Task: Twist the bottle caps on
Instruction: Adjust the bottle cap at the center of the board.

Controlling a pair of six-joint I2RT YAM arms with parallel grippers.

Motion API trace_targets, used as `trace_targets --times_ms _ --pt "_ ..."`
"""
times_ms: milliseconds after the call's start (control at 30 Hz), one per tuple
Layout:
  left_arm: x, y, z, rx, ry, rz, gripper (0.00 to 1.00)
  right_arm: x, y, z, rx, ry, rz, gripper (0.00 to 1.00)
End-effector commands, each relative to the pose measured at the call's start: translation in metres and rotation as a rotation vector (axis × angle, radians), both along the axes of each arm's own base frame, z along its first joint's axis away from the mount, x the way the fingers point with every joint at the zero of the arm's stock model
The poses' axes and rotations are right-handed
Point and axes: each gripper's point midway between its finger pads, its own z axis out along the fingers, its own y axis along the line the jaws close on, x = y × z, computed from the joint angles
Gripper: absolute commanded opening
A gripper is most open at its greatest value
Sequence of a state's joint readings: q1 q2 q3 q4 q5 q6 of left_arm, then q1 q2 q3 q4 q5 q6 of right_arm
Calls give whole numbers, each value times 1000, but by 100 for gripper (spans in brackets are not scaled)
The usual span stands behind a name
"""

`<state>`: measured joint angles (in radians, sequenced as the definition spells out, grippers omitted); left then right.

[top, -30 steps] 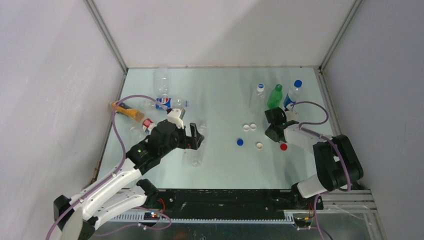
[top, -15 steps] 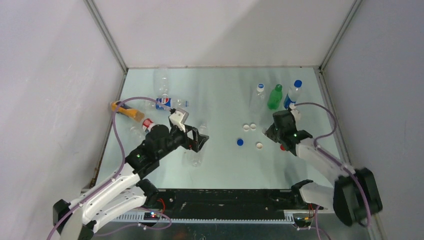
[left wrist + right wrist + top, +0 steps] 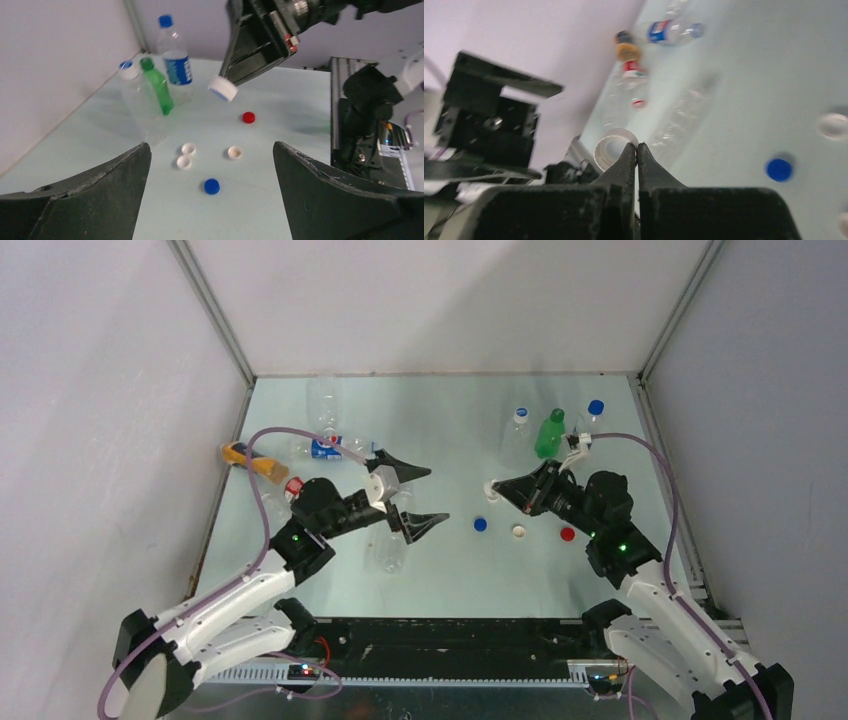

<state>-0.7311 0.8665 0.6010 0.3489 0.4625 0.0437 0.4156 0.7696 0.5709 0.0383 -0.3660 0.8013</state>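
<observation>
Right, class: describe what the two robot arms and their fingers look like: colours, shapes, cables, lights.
The left arm and right arm each have white lower links and black upper sections with a small green light. A lilac cable runs along each arm. The fingers are matte black, broad at the base, tapering to points.

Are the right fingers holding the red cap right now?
No, the right fingers pinch a white cap, while the red cap lies on the table.

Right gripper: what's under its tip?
The right gripper, shut on a white cap, hangs over two loose white caps on the table. The top view hides those; the left wrist view shows them.
</observation>
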Motion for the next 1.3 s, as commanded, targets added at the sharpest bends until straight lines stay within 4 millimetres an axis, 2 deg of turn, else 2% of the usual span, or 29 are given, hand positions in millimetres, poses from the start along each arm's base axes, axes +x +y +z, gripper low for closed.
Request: trace_targets --times_ms 0,100,233,300,400,667,900,967,1000,1033,1067,1100,1133,1167,1200,1233,1267 --pt "-26 -20 58 -75 -261 -172 97 -43 36 56 123 -188 290 0" --pt "-32 -29 60 -81 -287 -216 95 -59 52 72 132 -234 393 1" --pt "-42 -38 68 -103 -316 -277 83 -71 63 88 163 -279 466 3" --pt "-47 -41 69 -101 -313 -310 78 -75 66 95 183 -296 478 3" --pt "-54 -43 69 -109 -316 -333 75 -77 66 105 212 -315 479 3" --pt "-59 -44 69 -125 -313 -324 67 -84 68 115 243 -327 483 4" --pt "-60 -45 70 -137 -306 -321 44 -89 72 113 240 -318 489 5" --pt "-60 -45 68 -130 -295 -320 34 -89 72 111 235 -310 486 8" --pt "-59 -45 66 -124 -285 -314 29 -87 71 111 233 -309 474 14" --pt "-59 -44 65 -120 -279 -311 27 -87 70 109 224 -308 466 18" --pt "-58 -43 63 -112 -262 -301 26 -85 69 109 219 -308 450 29" --pt "-55 -42 62 -109 -249 -278 26 -84 66 106 203 -304 438 35" --pt "-54 -41 59 -98 -224 -268 26 -79 63 103 187 -306 408 47" --pt "-50 -39 57 -89 -208 -244 26 -76 58 98 168 -286 383 53" --pt "-49 -38 51 -65 -170 -231 26 -71 54 95 148 -284 347 65" --pt "-43 -35 51 -60 -148 -189 26 -67 48 87 119 -254 314 70" --pt "-40 -34 39 -18 -94 -173 26 -59 41 81 84 -253 263 77"
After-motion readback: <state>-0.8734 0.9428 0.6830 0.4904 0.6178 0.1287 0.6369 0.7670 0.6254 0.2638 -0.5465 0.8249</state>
